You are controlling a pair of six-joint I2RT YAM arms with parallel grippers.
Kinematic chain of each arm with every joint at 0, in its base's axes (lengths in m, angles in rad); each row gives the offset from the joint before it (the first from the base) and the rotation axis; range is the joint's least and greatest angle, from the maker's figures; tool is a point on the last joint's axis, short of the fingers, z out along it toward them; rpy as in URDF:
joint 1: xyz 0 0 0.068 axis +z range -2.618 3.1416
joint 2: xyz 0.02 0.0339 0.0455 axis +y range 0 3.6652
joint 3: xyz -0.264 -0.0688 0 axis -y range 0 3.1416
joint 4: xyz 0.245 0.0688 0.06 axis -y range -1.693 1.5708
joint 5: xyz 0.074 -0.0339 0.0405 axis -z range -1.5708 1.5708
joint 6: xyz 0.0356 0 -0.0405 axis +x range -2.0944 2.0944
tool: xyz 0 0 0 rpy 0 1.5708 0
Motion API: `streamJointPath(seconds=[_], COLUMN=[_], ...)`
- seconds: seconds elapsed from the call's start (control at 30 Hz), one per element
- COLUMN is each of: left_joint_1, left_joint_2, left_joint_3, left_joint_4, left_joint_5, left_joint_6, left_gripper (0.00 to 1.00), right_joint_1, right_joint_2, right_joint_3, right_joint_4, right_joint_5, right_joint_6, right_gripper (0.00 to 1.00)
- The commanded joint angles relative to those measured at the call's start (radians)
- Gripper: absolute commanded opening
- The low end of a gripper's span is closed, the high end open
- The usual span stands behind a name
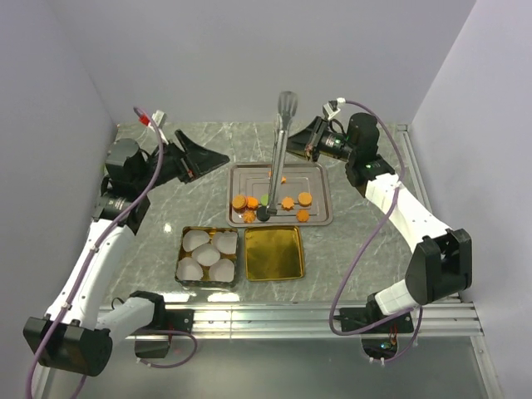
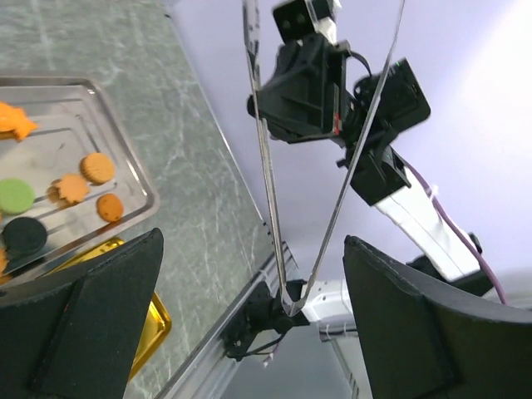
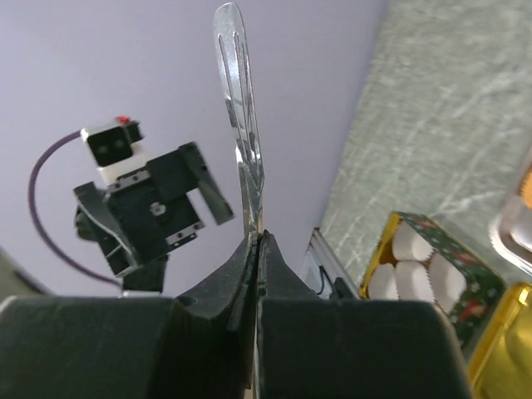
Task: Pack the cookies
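The cookies lie on a metal tray [image 1: 320, 179]: orange discs [image 1: 238, 201] and flower shapes [image 1: 288, 203], one green [image 1: 264, 199], one black [image 1: 263, 214]. The left wrist view shows the green [image 2: 15, 196], the black [image 2: 23, 236] and orange ones [image 2: 98, 168]. My right gripper [image 1: 295, 146] is shut on metal tongs [image 1: 281, 141], fingers pressed on the blade [image 3: 256, 249]. The tongs stand upright, their tips up. My left gripper [image 1: 204, 160] is open and empty, left of the tray, facing the tongs [image 2: 264, 166].
A tin [image 1: 182, 253] holding several white pleated paper cups [image 1: 206, 253] stands in front of the tray; it also shows in the right wrist view [image 3: 465, 287]. A gold tin half [image 1: 274, 253] lies to its right. Walls close the back and sides.
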Motion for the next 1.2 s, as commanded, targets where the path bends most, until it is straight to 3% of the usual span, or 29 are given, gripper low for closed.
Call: streamJointPath(seconds=[0.0,0.27,0.7,0.97,1.17], left_joint_1=[-0.072,-0.25,-0.319,-0.347,-0.354], left_joint_2=[0.001,0.069,0.175,0.235,0.248], left_joint_3=[-0.001,0.067,0.131,0.194,0.235], left_joint_4=[0.149,0.1,0.132,0.121,0.054], left_joint_5=[0.054,-0.065,-0.151,-0.145,-0.153], left_joint_6=[0.0,0.064,0.092,0.103,0.135], left_gripper=[0.96,0.98,0.93,0.76,0.7], right_joint_1=[0.024,0.039,0.071,0.126,0.154], right_joint_2=[0.012,0.095,0.136,0.136,0.135], right_joint_3=[0.055,0.158,0.248,0.245,0.242], right_joint_4=[0.145,0.163,0.145,0.135,0.129], right_joint_5=[-0.062,-0.068,-0.058,-0.039,-0.013], right_joint_6=[0.047,0.078,0.098,0.095,0.095], right_gripper=[0.0,0.0,0.0,0.0,0.0])
